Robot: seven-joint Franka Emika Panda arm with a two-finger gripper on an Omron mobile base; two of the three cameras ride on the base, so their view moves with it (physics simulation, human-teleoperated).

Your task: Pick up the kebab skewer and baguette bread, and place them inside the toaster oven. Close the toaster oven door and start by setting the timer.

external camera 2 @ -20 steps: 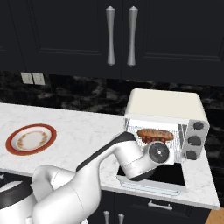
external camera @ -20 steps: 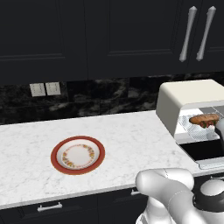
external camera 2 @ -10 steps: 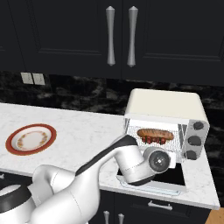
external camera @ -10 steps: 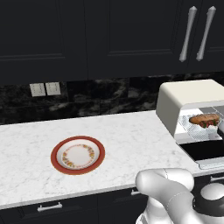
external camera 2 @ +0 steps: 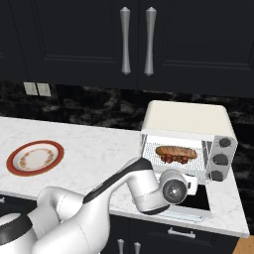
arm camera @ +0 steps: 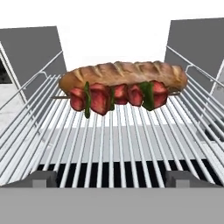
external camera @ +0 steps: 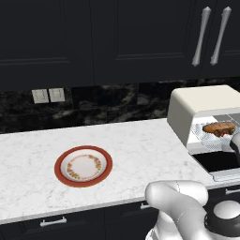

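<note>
The cream-white toaster oven (external camera 2: 188,119) (external camera: 201,110) stands on the counter at the right. Its door (external camera 2: 198,199) (external camera: 218,161) lies folded down flat. On the wire rack (arm camera: 118,140) inside, the golden-brown baguette bread (arm camera: 122,73) (external camera 2: 176,151) (external camera: 219,126) lies crosswise. The kebab skewer (arm camera: 118,96) (external camera 2: 173,159) of red and green chunks rests against its front side. My gripper (arm camera: 112,179) is open just in front of the rack, over the lowered door, apart from both foods and holding nothing.
A red-rimmed plate (external camera: 83,166) (external camera 2: 34,157) sits on the white marble counter at the left. Control knobs (external camera 2: 221,151) run down the oven's right side. Black wall cabinets with silver handles (external camera 2: 136,39) hang above.
My hand has drawn back and down a little from the oven's mouth. The baguette and skewer stay put on the rack.
</note>
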